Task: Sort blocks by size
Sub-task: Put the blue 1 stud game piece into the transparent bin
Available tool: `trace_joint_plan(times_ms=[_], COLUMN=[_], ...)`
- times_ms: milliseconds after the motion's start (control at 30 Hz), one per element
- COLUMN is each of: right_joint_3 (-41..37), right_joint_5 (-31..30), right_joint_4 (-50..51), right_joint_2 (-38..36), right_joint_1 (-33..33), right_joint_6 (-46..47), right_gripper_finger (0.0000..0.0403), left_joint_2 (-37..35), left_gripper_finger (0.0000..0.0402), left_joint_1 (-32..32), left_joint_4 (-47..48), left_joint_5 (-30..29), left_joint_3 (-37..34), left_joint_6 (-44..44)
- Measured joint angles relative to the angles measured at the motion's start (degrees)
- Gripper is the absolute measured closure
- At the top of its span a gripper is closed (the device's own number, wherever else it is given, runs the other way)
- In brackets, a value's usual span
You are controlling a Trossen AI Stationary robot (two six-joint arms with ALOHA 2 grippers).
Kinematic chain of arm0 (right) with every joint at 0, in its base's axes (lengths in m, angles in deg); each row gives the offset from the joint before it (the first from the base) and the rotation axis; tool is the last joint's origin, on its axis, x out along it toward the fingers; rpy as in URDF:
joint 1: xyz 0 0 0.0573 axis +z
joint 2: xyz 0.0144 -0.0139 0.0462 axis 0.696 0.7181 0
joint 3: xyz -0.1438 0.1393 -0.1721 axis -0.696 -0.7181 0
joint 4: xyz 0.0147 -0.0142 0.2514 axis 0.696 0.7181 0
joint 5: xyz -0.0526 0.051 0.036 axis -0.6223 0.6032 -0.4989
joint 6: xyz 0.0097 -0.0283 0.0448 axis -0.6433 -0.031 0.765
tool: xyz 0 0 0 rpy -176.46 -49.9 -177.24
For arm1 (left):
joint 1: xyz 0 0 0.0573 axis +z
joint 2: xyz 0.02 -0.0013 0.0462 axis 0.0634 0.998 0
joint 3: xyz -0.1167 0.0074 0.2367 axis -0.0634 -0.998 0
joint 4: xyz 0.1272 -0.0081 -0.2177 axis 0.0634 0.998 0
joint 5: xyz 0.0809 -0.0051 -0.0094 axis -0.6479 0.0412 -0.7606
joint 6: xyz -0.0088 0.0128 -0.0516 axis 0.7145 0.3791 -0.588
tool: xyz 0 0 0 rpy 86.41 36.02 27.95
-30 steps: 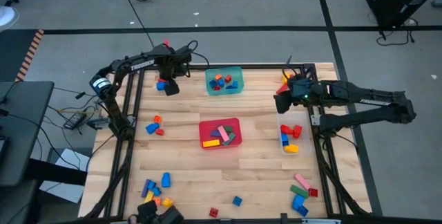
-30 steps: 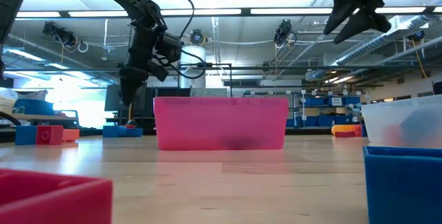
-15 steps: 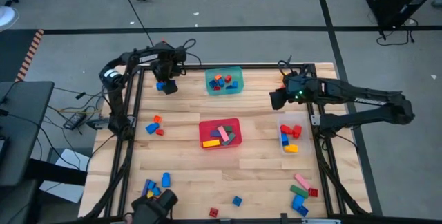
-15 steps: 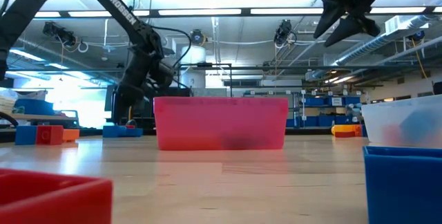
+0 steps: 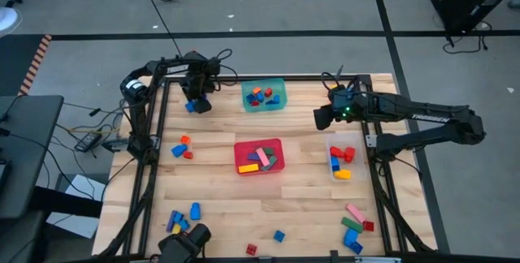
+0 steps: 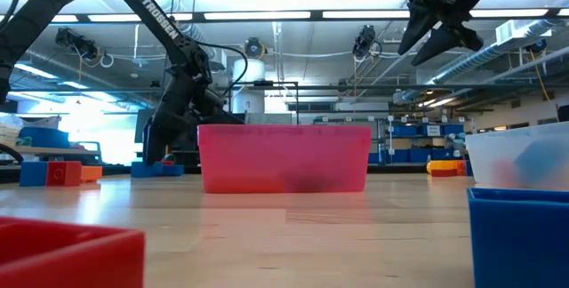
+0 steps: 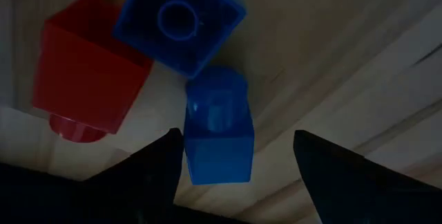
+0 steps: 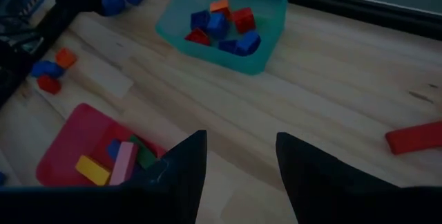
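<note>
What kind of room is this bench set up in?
Most likely a robotics lab or industrial workshop: exposed ceiling ducts and strip lights, shelving with blue bins behind the wooden table, and taped lines on the grey floor.

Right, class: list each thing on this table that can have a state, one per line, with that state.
Left gripper: open, low over a small blue block, not gripping it.
Right gripper: open, empty, raised above the table.
Teal tub: upright, holds small blocks.
Red tub: upright, holds longer bars.
Clear tub: upright, holds blocks.
</note>
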Motion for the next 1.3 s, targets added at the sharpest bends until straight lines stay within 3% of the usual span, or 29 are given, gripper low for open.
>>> trace_joint_plan(times_ms=[333,567,700,900,1300], right_joint_3=[0.00,0.00,0.00,0.00,0.00], right_joint_5=[0.02,0.04,0.04,0.04,1.57], right_joint_4=[-0.22,-0.22,-0.22,-0.22,-0.20], right_joint_2=[0.00,0.00,0.00,-0.02,-0.02], right_joint_1=[-0.04,-0.04,-0.04,-0.04,-0.04], right_joint_6=[-0.83,-0.98,-1.90,-3.01,-5.51], right_gripper_finger=[0.0215,0.0215,0.0215,0.0215,0.0215], left_joint_2=[-0.04,-0.04,-0.15,-0.87,-7.44], left_gripper_finger=[0.0119,0.0124,0.0158,0.0266,0.0271], left_joint_1=[-0.11,-0.20,-0.22,-0.26,-1.85], left_joint_4=[-1.42,-2.87,-4.64,-5.19,-5.65], left_joint_5=[-1.75,-1.66,-1.56,-1.34,-1.51], left_joint_3=[-0.33,-4.67,-6.73,-7.19,-7.26], left_joint_6=[-1.58,-4.72,-6.94,-9.82,-15.49])
